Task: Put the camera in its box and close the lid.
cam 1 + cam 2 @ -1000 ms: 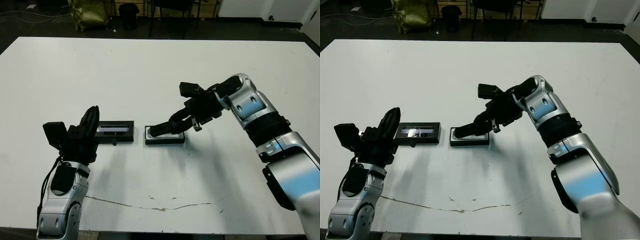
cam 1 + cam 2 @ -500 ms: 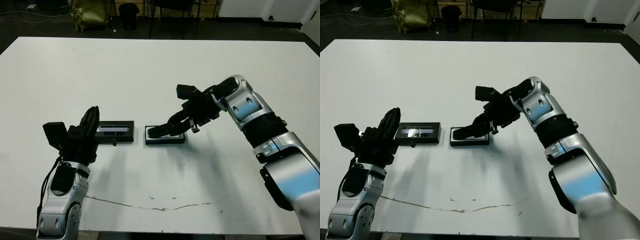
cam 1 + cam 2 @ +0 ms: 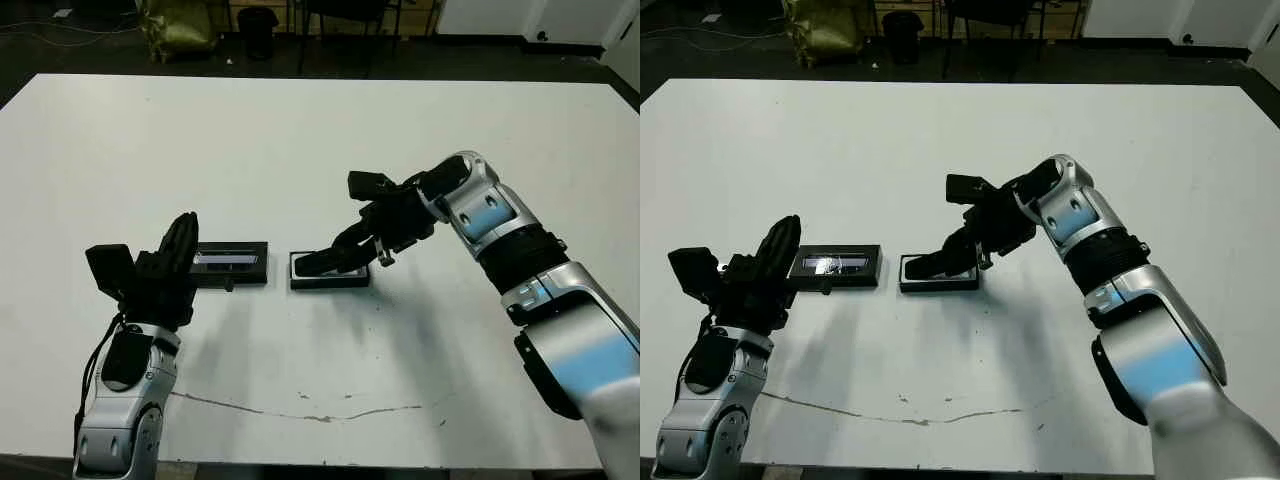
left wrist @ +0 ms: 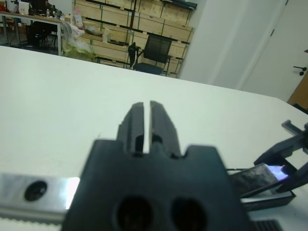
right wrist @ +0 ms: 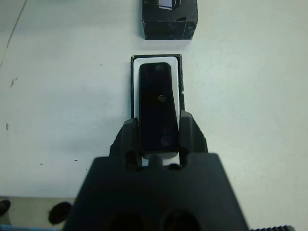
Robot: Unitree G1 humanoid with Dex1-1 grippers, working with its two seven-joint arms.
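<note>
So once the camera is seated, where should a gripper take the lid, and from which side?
Probably across the lid's two long edges near mid-length, coming from above: it lies flat on the table, so only its narrow width suits the fingers. The left gripper is beside it.

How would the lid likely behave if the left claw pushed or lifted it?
The lid lies flat and looks deep and rigid, so it would probably slide rather than tip. Its tall sides likely give the fingers enough to pinch.
</note>
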